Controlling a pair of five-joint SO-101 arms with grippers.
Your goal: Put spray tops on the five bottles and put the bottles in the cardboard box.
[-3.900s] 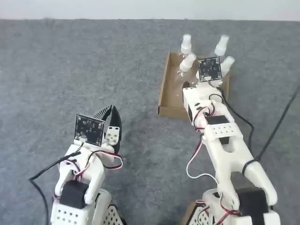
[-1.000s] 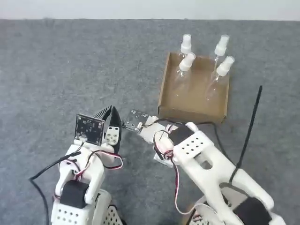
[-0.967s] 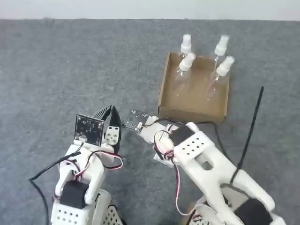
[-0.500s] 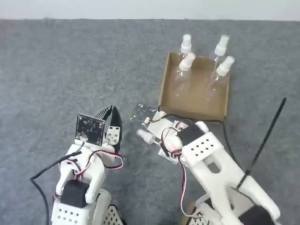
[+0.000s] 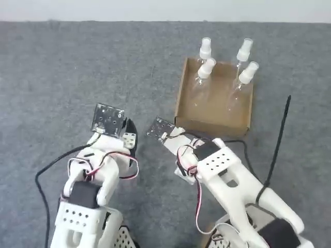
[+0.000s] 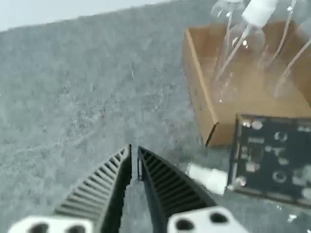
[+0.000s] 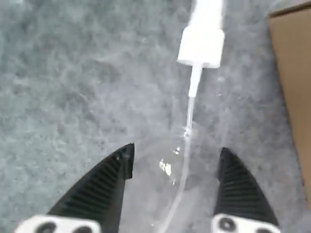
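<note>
A clear bottle [image 7: 177, 170] with a white spray top [image 7: 204, 39] lies on the grey carpet beside the cardboard box [image 5: 182, 98]. My right gripper [image 7: 176, 155] is open, one finger on each side of this bottle's body, not closed on it. My left gripper [image 6: 134, 150] is shut on nothing, well above the carpet just left of that bottle, whose spray top [image 6: 206, 175] pokes out near the right arm's camera board [image 6: 272, 160]. Several capped bottles [image 5: 207, 67] stand upright in the box.
The box [image 6: 199, 97] sits on the far side of both grippers, its near wall close to the right arm [image 5: 217, 160]. The left arm [image 5: 98, 175] is farther off to the left. Open grey carpet spreads to the left and far left. A black cable [image 5: 276, 144] trails at the right.
The right arm has come back from the box and lowered over the lying bottle. In the last half second the left wrist turned a little, its fingers staying almost in place.
</note>
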